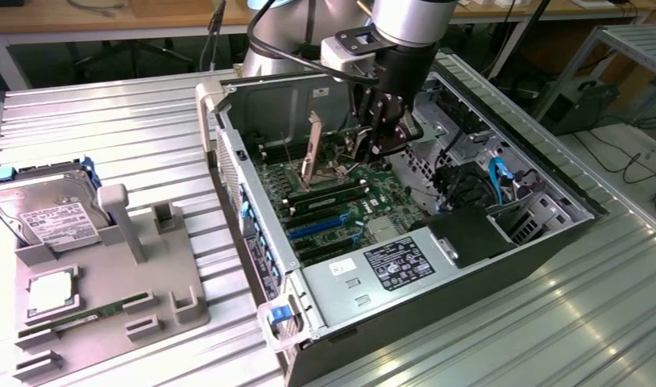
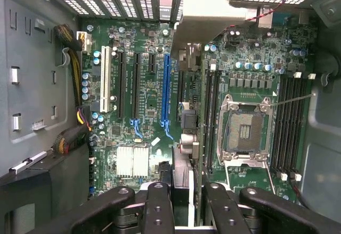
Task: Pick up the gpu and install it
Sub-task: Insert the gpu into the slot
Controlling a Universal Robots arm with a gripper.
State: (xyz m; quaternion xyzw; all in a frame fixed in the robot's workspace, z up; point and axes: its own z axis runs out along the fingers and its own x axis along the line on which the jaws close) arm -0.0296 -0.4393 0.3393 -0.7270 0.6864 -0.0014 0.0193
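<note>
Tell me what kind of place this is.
Probably a robotics lab bench set up for computer assembly. An open PC case lies on a ribbed metal table, a grey fixture holds a hard drive and other parts, and desks with cables stand behind.

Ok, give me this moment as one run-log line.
gripper: shut on gpu | position: inside open PC case, above motherboard | gpu: edge-on, near blue slot, seating unconfirmed | hard drive: on holder
</note>
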